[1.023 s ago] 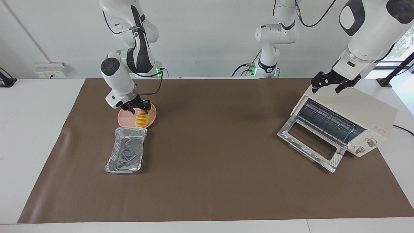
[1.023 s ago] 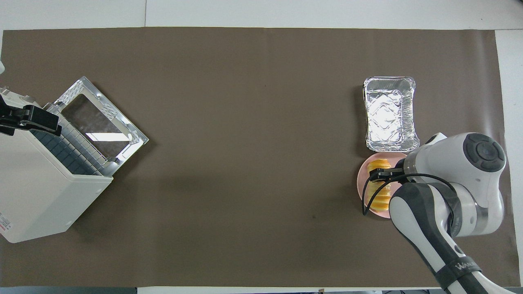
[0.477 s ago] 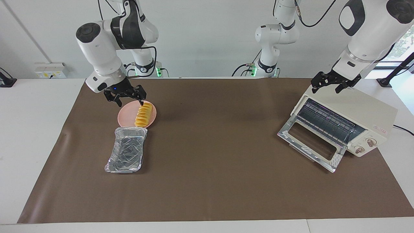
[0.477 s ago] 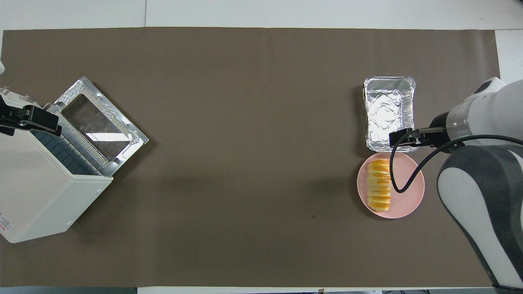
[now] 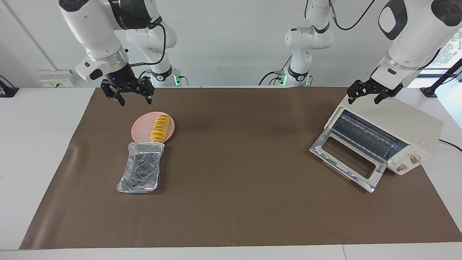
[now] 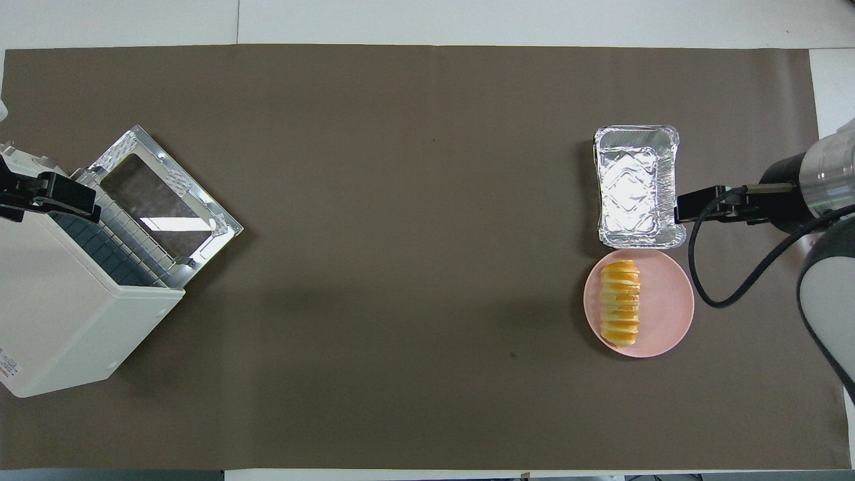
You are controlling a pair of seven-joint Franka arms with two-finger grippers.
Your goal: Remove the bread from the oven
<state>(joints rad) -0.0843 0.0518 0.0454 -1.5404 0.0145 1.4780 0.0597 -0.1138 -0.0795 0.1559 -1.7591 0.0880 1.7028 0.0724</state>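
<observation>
Having risen off the bread [image 5: 160,128] since the earlier frame, the right hand [image 5: 126,94] is hanging open and empty above the table [image 5: 231,216]. The ridged golden loaf is lying on the pink plate [image 5: 140,127], beside the empty foil tray [image 5: 141,171]. The left hand [image 5: 374,91] is waiting, open, over the oven [image 5: 393,124], whose door is lying open.

Foil tray [image 5: 140,171] crinkled, shiny; oven [image 5: 397,126] door glass; table cover [image 5: 238,202] matt.
</observation>
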